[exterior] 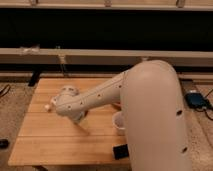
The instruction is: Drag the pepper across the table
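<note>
1. The robot's arm (pixel 102 95) fills the right of the frame and reaches left and down across the centre. It covers much of the middle of the table (pixel 55 145).
2. The table's light planks run left to right. Bare wood is open at the left and along the bottom edge, so I judge the clearest path for a drag to be that way.
3. The gripper (pixel 79 119) sits low at the arm's end, left of centre and close to the wood. I cannot tell whether it is released, clenched or grasping anything, because the wrist hides it.
4. A white cup (pixel 119 123) stands just right of the gripper, and a dark flat object (pixel 120 151) lies near the bottom edge. A drag should steer clear of both.
5. A small white tip (pixel 48 106) shows at the arm's left side. It is probably part of a bottle and should be left alone.
6. The pepper is not visible. It is most likely under the arm's end, so its long axis and where it points cannot be told. To drag it well, press lightly, keep low and move slowly and straight.
</note>
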Controlling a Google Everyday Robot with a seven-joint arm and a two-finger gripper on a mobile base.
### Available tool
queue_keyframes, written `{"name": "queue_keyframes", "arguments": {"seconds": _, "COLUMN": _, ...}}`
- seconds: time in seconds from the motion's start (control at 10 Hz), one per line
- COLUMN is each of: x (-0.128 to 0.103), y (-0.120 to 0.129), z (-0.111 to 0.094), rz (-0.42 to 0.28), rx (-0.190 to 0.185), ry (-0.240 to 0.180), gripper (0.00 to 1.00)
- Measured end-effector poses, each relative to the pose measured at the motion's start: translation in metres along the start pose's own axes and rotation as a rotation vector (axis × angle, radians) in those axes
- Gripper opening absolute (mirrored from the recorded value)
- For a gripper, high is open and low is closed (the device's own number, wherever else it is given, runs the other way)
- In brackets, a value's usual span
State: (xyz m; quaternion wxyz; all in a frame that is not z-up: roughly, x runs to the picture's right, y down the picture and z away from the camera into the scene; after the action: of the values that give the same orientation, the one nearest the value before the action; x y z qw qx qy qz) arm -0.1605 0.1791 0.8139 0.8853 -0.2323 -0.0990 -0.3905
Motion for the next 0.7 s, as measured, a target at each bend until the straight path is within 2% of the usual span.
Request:
{"name": "queue_keyframes", "arguments": {"seconds": 0.3, "x": -0.007, "y": -0.015, "z": 0.007, "rz": -0.028, "rx": -0.003, "ry": 0.019, "gripper": 0.8}}
{"name": "queue_keyframes", "arguments": {"seconds": 0.7, "x": -0.013, "y": -0.018, "z": 0.016, "rz": -0.039, "rx": -0.008, "ry": 0.028, "gripper": 0.8}}
